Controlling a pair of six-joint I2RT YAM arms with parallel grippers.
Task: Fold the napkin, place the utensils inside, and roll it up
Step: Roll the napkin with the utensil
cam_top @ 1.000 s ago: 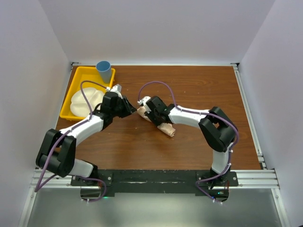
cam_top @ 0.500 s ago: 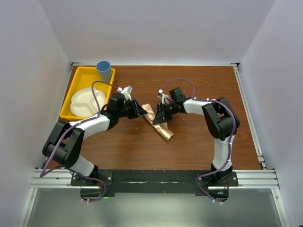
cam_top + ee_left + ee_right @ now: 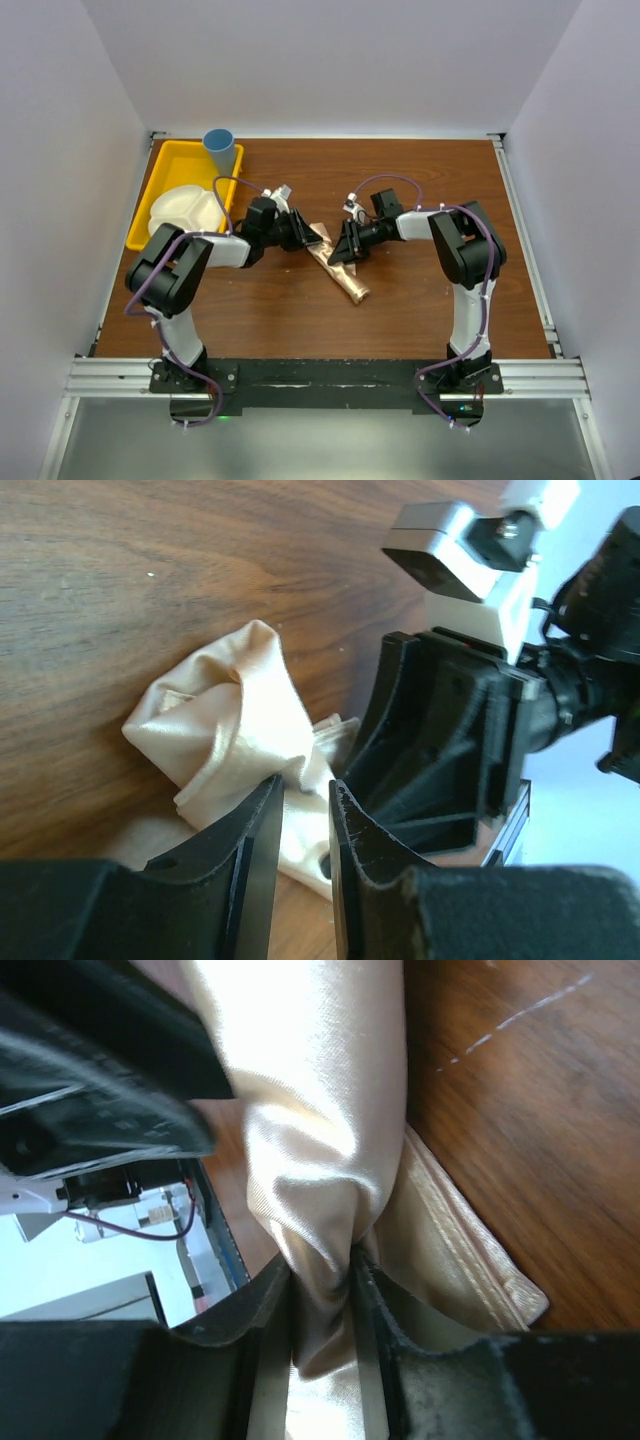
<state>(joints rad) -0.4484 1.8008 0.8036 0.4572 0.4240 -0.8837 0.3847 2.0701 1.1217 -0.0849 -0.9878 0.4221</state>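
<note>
**One pinch near the middle of the roll: watch for unravelling**

The napkin lies as a narrow diagonal roll near the middle of the bench, between the two arms. You have the left arm at its far end and the right arm near its middle. The left fingers stand close together with the gap empty and the cloth beyond the fingertips. The right fingers are pinching a bunched ridge of the same cloth, and the two heads sit just beside each other. The near end of the roll lies free on the wood. The fork is not visible in any view, so you cannot tell whether it sits inside.

Risks from here, as I judge them:

- The right pinch seems to hold an outer fold, not the whole roll. If you pull the right arm away, the satin layers will likely peel open and the roll will loosen.
- The cloth looks slick. If you lift the far end, a fork inside could slide out of the free near end.
- The heads are so close that a small turn of either wrist could knock them together.
</note>
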